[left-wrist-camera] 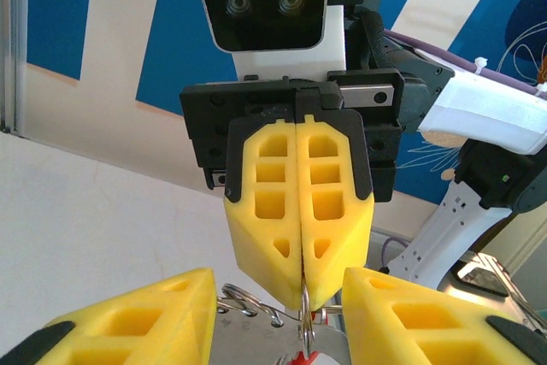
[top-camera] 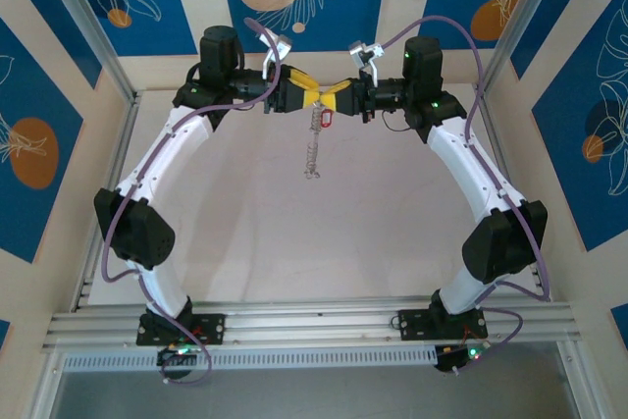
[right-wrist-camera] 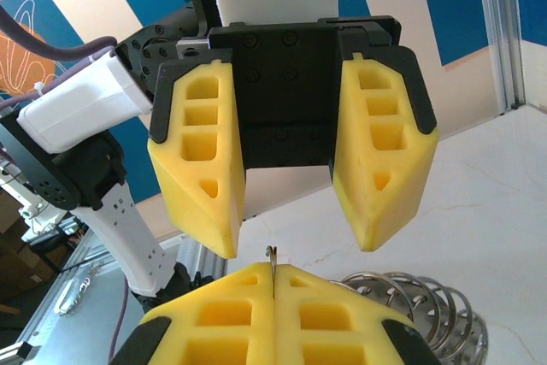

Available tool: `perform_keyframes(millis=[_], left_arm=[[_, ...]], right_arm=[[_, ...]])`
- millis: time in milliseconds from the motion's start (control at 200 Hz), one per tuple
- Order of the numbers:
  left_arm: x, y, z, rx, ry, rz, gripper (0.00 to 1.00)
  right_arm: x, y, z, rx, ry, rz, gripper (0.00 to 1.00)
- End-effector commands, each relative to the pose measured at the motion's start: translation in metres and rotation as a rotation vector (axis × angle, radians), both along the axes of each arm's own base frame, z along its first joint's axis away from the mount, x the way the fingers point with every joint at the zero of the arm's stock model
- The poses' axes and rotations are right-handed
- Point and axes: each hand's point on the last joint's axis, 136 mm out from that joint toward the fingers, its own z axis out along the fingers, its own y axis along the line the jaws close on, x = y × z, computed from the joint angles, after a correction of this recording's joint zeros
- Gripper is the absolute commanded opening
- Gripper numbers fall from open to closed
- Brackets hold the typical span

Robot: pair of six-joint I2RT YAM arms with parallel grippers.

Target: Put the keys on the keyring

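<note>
High over the far middle of the table my two grippers meet tip to tip. My right gripper (top-camera: 334, 98) (right-wrist-camera: 273, 273) is shut on a thin metal ring at the top of the keyring (top-camera: 312, 149), whose silvery wire coil hangs straight down toward the table. The key (top-camera: 326, 119), with its red head, dangles beside the coil's top; a sliver of red (left-wrist-camera: 308, 355) shows under the pinched ring. My left gripper (top-camera: 304, 94) (left-wrist-camera: 278, 309) is open, its yellow fingers (right-wrist-camera: 201, 177) standing either side of the ring without touching it. Wire loops (right-wrist-camera: 410, 297) curl at the lower right.
The pale table (top-camera: 245, 233) lies below the hanging coil. Aluminium frame posts (top-camera: 98, 56) and blue patterned walls enclose the far side. Both arm bases sit on the rail (top-camera: 314, 326) at the near edge.
</note>
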Motion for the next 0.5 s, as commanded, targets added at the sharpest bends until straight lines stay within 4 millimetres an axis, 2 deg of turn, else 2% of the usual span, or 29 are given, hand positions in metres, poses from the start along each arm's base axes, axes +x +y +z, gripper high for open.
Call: perform_keyframes(millis=[0,315,495], left_arm=[[-0.0058,-0.0027,0.0061,-0.016,-0.025,-0.041,0.43],[-0.0067,-0.0022,-0.0017,0.004,-0.019,-0.042,0.38],[-0.0081,-0.0024,-0.003,0.007,-0.017,-0.047,0.26]], right_arm=[[-0.0058,0.0021,0.012,0.015,-0.029,0.018,0.0],[-0.004,-0.001,0.0134,0.018,-0.037,0.002,0.0],[-0.0025,-0.0007,0.0127,0.022,-0.033,0.0,0.0]])
